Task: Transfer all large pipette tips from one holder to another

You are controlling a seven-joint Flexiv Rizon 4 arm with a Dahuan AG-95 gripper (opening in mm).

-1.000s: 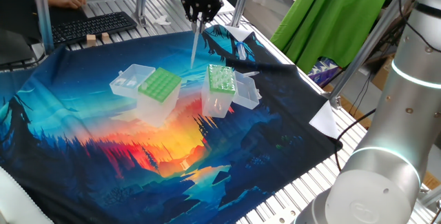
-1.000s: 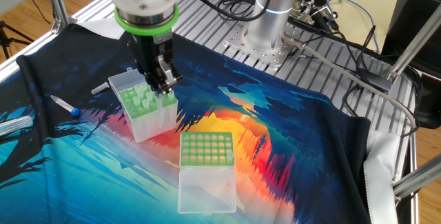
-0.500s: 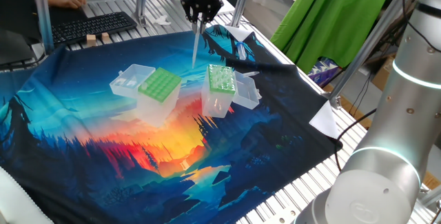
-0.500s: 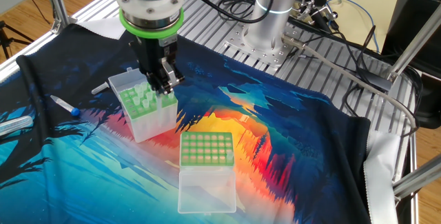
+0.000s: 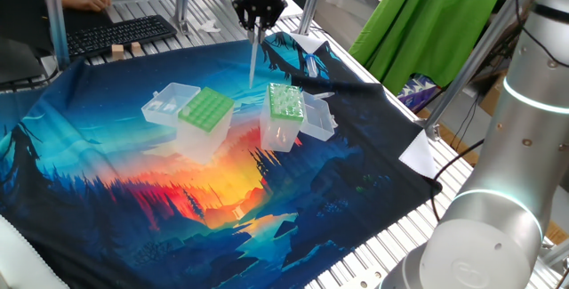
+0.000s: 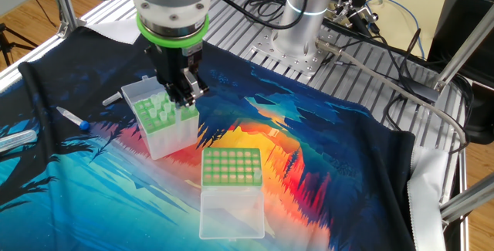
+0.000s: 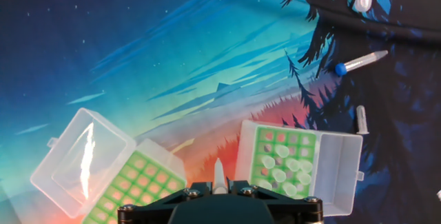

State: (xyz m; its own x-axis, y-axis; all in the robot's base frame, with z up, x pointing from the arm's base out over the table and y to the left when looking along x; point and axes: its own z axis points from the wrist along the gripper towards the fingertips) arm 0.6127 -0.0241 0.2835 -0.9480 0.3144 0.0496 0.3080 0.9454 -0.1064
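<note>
A robot arm hangs over a table draped in a bright cloth (image 5: 133,209) printed with a blue night sky and an orange sunset. The gripper (image 5: 256,24) points straight down, high above the cloth, its jaws clamped on the wide top of one pipette tip (image 5: 252,58). The tip is a long, thin, whitish see-through cone hanging upright, its fine point aimed down and clear of both boxes. In the hand view it shows as a small pale spike (image 7: 218,177) poking out between the black fingers (image 7: 196,195).

Below and near it stand two clear plastic boxes, side by side and a little apart, each with its hinged clear lid folded open flat beside it. One holder (image 5: 285,116) has a light-green top plate with wide holes; in the hand view (image 7: 284,160) several whitish tips stand in it as pale round openings, while other holes look empty. In the other fixed view (image 6: 160,121) their tops rise above the plate, just beside the gripper (image 6: 182,96). The second box (image 5: 205,120) has a green top plate with a close grid of holes (image 6: 230,167); whether any hold tips cannot be told.

A blue-capped tube (image 7: 358,62) lies on the cloth, well apart from the boxes.
</note>
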